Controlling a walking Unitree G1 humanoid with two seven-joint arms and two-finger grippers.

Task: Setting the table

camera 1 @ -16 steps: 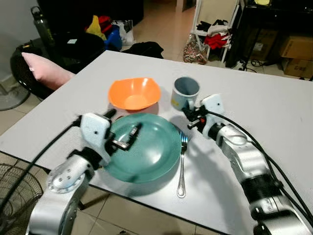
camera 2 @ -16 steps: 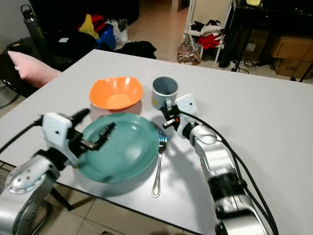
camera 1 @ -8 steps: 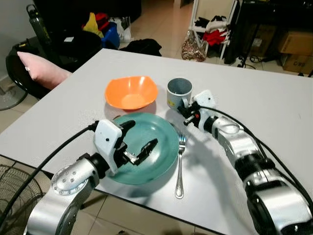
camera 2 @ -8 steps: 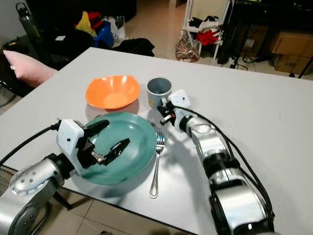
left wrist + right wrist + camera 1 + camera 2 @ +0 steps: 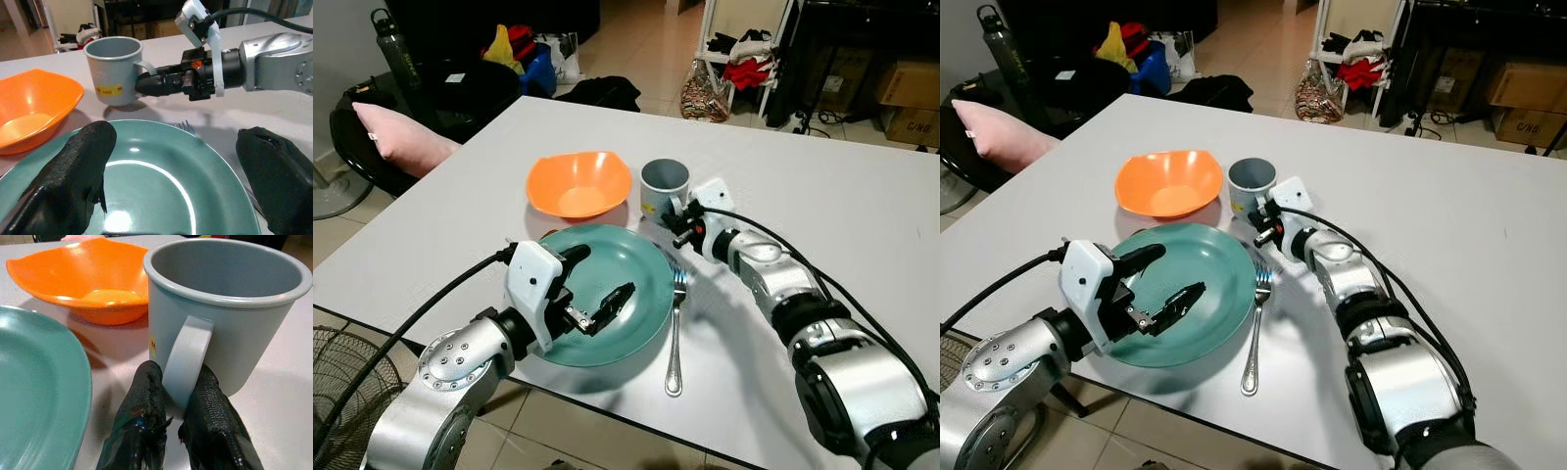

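Observation:
A teal plate (image 5: 641, 279) lies near the table's front edge, with a fork (image 5: 674, 333) along its right side. Behind it are an orange bowl (image 5: 579, 182) and a grey-blue mug (image 5: 664, 184). My right gripper (image 5: 674, 217) is shut on the mug's handle; in the right wrist view its fingers (image 5: 146, 396) pinch the handle (image 5: 186, 357) from both sides, and the mug is held upright just above the table. My left gripper (image 5: 595, 282) hovers open over the plate's middle, holding nothing. The left wrist view looks across the plate (image 5: 161, 186) at the mug (image 5: 112, 68).
The white table (image 5: 862, 206) stretches right and back. Its front edge (image 5: 607, 397) runs just below the plate. A pink cushion (image 5: 401, 137) on a chair lies at the left, a fan (image 5: 342, 382) at the lower left, and bags and boxes on the floor beyond.
My left gripper has moved from the plate's left rim toward its middle. The right arm has reached further, and the mug is now slightly nearer the bowl.

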